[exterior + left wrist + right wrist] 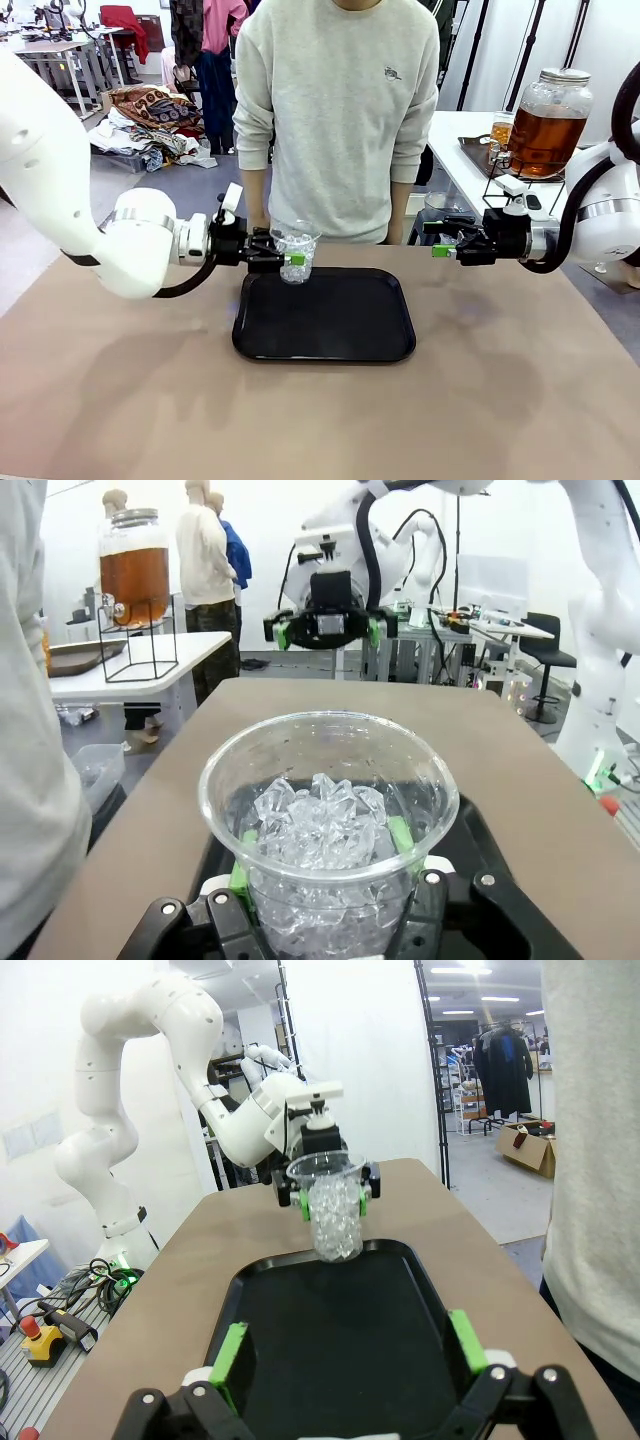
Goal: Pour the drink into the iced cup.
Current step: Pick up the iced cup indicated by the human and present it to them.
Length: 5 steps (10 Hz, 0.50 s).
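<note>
The iced cup (296, 245) is clenched by the left gripper (292, 259) and should be held level, while the amber drink (545, 138) in its jar (552, 98) stands well beyond the released jaws of the right gripper (441, 250).

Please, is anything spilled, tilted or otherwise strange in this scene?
Nothing stands out. The iced cup sits upright in the shut left tool, at a far corner of the black tray, nothing spilled. The right tool is open and empty. The drink jar stands upright, lid on.
</note>
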{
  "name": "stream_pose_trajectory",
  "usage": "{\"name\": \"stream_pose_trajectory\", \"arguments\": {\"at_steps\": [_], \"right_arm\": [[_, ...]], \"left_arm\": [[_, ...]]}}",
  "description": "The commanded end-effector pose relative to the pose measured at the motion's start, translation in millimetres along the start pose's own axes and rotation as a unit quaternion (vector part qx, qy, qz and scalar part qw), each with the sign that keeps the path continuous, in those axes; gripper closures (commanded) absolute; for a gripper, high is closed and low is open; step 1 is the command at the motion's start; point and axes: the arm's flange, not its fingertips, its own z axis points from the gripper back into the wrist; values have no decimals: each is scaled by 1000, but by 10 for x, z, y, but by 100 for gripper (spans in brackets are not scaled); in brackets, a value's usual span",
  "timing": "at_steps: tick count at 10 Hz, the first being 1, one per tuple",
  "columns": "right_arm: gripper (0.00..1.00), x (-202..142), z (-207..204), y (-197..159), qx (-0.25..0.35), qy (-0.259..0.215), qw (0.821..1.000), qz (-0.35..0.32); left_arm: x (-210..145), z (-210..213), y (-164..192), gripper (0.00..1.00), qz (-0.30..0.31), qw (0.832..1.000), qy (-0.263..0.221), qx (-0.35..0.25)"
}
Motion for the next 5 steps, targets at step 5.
{"name": "stream_pose_trajectory", "arguments": {"at_steps": [5], "right_arm": [[0, 29, -18, -9, 1, 1, 1000, -1]], "left_arm": [[749, -204, 262, 39, -10, 1000, 0, 22]]}}
